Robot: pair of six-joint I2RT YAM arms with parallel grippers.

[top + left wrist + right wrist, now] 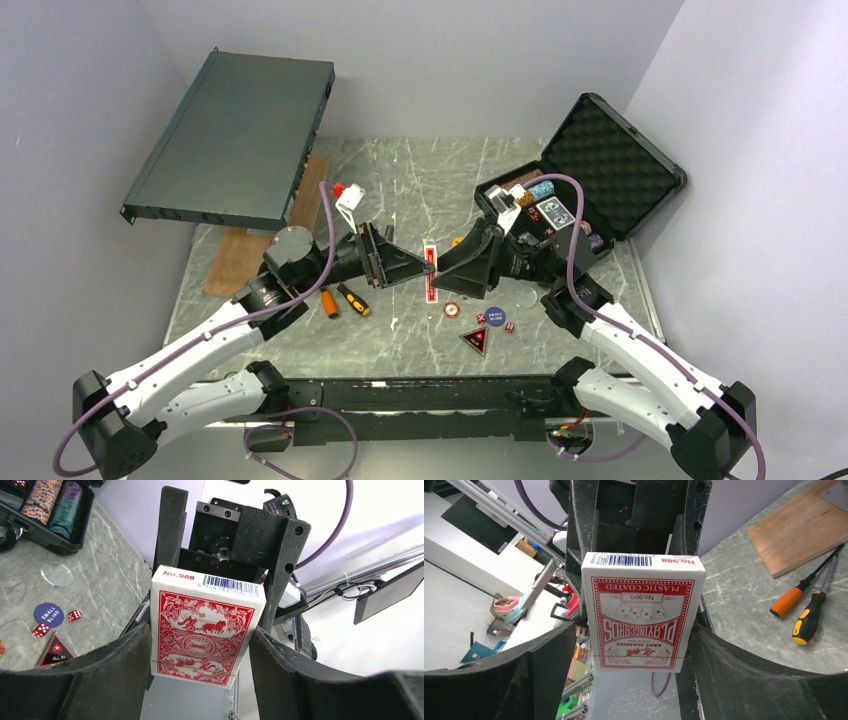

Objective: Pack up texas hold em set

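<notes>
A red card deck [431, 288] stands on edge above the table's middle, between both grippers. My left gripper [424, 267] is shut on it; in the left wrist view both fingers press the deck [205, 625] at its sides. My right gripper [441, 272] is open around the same deck [642, 615], with a gap at one finger. The black case [612, 165] lies open at the back right, with chip stacks [541, 188] and a blue deck [554, 212] inside. A small-blind button [495, 317], an all-in button [474, 340], red dice [510, 327] and a chip [452, 310] lie on the table.
A dark-grey rack unit [235, 140] leans at the back left over a wooden board [265, 245]. Two screwdrivers [340, 299] lie left of centre, under the left arm. A small white piece sits on the left arm's wrist.
</notes>
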